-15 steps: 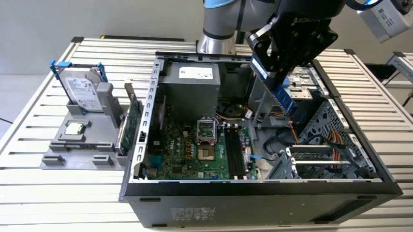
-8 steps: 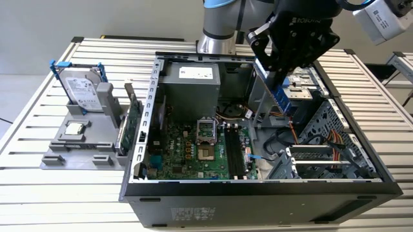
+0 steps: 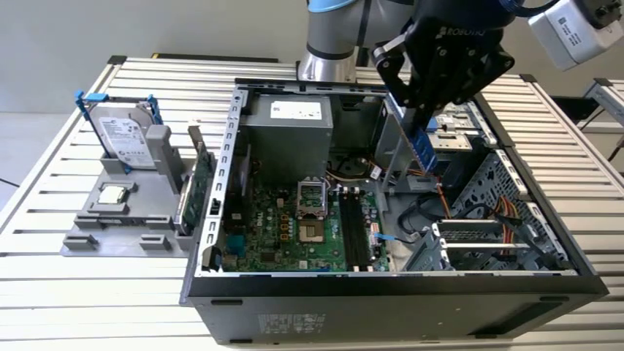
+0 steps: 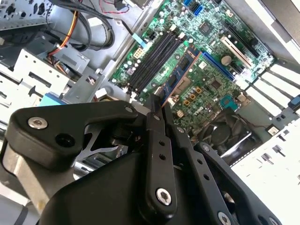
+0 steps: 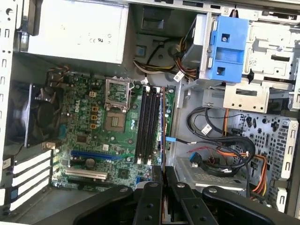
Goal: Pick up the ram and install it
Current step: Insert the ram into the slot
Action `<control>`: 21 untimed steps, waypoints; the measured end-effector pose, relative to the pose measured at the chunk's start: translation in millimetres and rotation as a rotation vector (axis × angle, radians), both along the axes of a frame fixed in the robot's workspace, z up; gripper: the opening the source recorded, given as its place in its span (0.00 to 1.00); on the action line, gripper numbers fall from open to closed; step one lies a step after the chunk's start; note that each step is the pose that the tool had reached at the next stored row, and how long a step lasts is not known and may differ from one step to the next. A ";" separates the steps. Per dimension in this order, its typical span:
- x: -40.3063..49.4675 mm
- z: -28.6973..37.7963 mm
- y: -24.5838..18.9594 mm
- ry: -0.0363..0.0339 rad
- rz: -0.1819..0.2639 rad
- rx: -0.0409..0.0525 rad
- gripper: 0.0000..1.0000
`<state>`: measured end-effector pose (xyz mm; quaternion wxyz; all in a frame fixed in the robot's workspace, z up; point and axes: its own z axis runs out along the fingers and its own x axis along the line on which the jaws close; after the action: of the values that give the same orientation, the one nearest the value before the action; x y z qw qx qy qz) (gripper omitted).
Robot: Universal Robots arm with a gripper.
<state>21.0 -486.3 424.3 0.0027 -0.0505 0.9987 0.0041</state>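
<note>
Hanging over the open computer case point(image 3: 210, 281), the end effector point(image 3: 421, 110) has its fingers clamped on the ram point(image 3: 422, 150), which juts down from between them as a thin blue stick, clear of the motherboard point(image 3: 292, 234). By my reading the pick-up is done and the install is not: in the first wrist view the ram point(image 5: 162, 126) runs edge-on out from the fingertips alongside the memory slots point(image 5: 147, 124), and in the second wrist view it point(image 4: 176, 77) floats above the board close to those slots point(image 4: 154, 58) with nothing seated. The slots lie below the end effector and a little off to the side away from the drive cage point(image 3: 507, 212) (four of them, as far as I can count, all empty).

Counting the rest: one ram, in the grip. One silver hard drive point(image 3: 125, 135) with blue clips stands in a grey holder point(image 3: 122, 219) on the counter point(image 3: 39, 285), well apart from the end effector, beyond the case wall. One green expansion card point(image 3: 200, 186) stands on edge in that same holder, just beside the case. One power supply point(image 3: 288, 121) sits inside the case, near the end effector.
</note>
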 end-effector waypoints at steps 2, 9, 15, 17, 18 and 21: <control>0.0 -1.7 0.2 0.0000 0.000 -0.0027 0.00; 0.0 -10.7 1.6 0.0001 -0.001 -0.0145 0.00; 0.0 -15.8 2.3 0.0001 -0.001 -0.0198 0.00; 0.0 -17.4 2.5 0.0001 -0.001 -0.0214 0.00; 0.0 -18.3 2.6 0.0001 -0.001 -0.0221 0.00; 0.0 -20.3 2.6 0.0001 -0.001 -0.0229 0.00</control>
<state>21.0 -483.7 404.0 0.0020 -0.0498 0.9987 -0.0074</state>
